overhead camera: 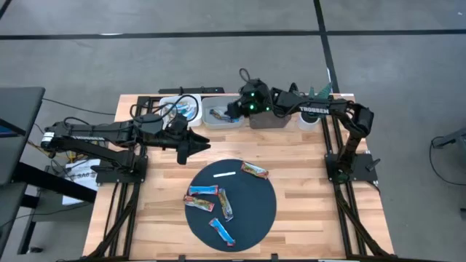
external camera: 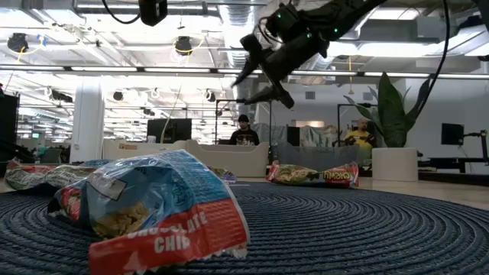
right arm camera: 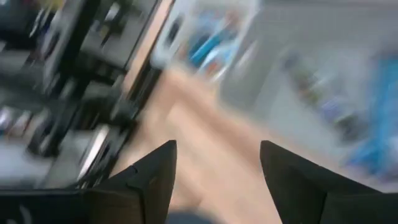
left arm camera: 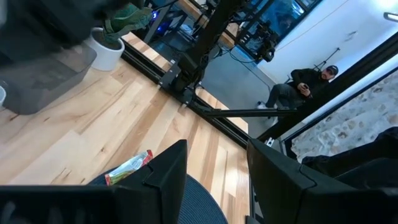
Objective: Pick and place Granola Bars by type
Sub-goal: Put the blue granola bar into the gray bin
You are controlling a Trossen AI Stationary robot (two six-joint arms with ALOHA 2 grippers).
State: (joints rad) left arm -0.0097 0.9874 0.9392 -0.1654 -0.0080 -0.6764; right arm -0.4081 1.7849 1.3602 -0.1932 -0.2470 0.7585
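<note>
The left gripper (overhead camera: 200,144) hangs above bare wood just beyond the far left edge of the round dark mat (overhead camera: 251,218). Its fingers are spread and hold nothing; the left wrist view shows the gap between them empty, with the mat edge below.

Five granola bars remain on the mat. Two lie at centre left: a blue bar (overhead camera: 202,191) and an orange and blue bar (overhead camera: 199,202) just beside it. A silvery bar (overhead camera: 226,204) lies near them, and a second blue bar (overhead camera: 222,231) lies nearer the front edge. A thin white strip (overhead camera: 223,174) rests on the far part of the mat. An orange-brown bar (overhead camera: 255,171) sits on the mat's far right rim.

Along the far table edge stand three bins: a white bin (overhead camera: 188,109) holding blue wrappers, a clear bin (overhead camera: 222,117) and a grey bin (overhead camera: 275,118).

The right gripper (overhead camera: 234,109) is raised over the clear bin. Its fingers stand apart and empty in the right wrist view and the low view.

Judged step: sorting is partly done and the right arm is at the bins, apparently with nothing left to release. The next move calls for one gripper to descend on a remaining bar, align its fingers across the bar's narrow width, and close on that bar alone, since the centre-left bars lie close together.
</note>
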